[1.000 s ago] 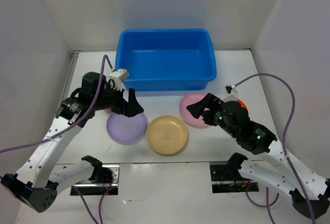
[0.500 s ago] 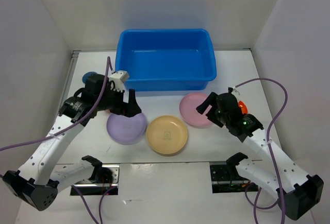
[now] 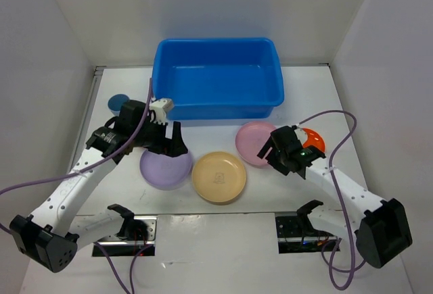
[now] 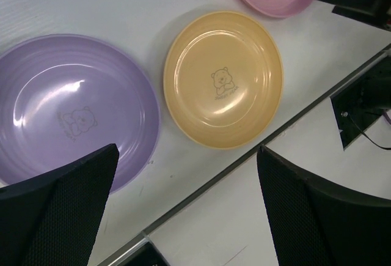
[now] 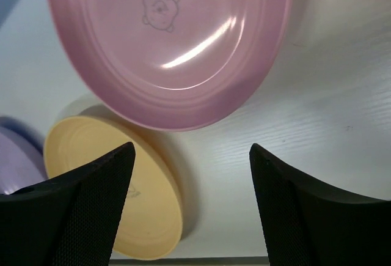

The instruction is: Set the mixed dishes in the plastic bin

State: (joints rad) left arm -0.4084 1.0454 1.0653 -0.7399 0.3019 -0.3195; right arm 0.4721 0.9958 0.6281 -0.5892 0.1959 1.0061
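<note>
The blue plastic bin [image 3: 223, 108] stands at the back centre and holds nothing. In front of it lie a lavender plate [image 3: 162, 171], a tan-yellow plate [image 3: 218, 176], a pink plate [image 3: 252, 142] and an orange plate [image 3: 314, 138], the last partly behind the right arm. My left gripper [image 3: 177, 145] is open and empty above the lavender plate's [image 4: 73, 113] far right edge. My right gripper [image 3: 270, 152] is open and empty, low at the pink plate's [image 5: 171, 40] near right edge. The salmon-pink cup is not in view.
A small blue round thing [image 3: 120, 100] sits at the far left beside the bin. The tan-yellow plate [image 4: 223, 79] lies close to the table's near edge seam. White walls close in the left, right and back sides.
My right gripper has moved toward me and slightly to the right, down to the pink plate's near edge, uncovering the orange plate. My left gripper has lowered slightly over the lavender plate.
</note>
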